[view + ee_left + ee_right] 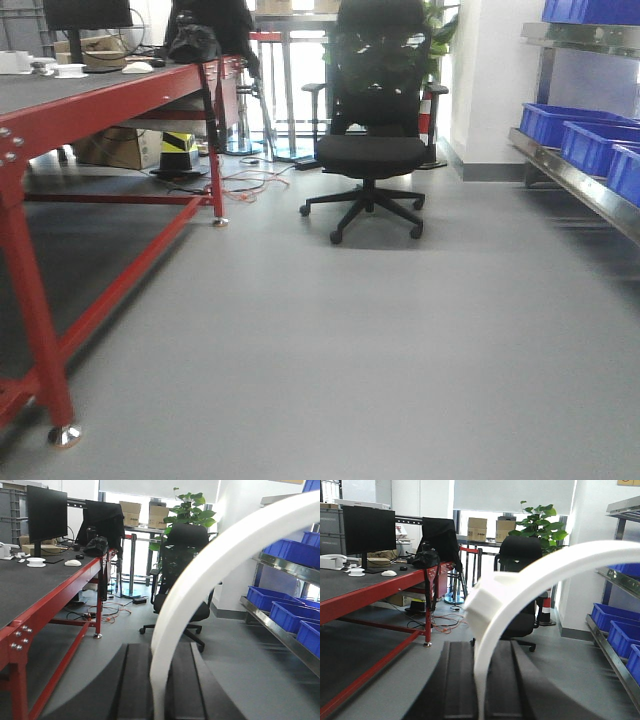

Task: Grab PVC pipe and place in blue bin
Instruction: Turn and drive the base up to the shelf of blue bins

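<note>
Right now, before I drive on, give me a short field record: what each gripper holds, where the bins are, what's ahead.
left gripper: shut on a curved white PVC pipe
right gripper: shut on curved white PVC pipe with a collar fitting
one pipe or two: cannot tell
blue plastic bins: on the metal shelf, right side
black office chair: ahead, mid-floor
red-framed table: along the left

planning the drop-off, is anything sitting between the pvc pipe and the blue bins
Nothing visible does. The PVC pipe is held, and the blue bins sit on the steel shelf at the right with only bare grey floor before them. The office chair stands farther back in the middle, off that path.
</note>
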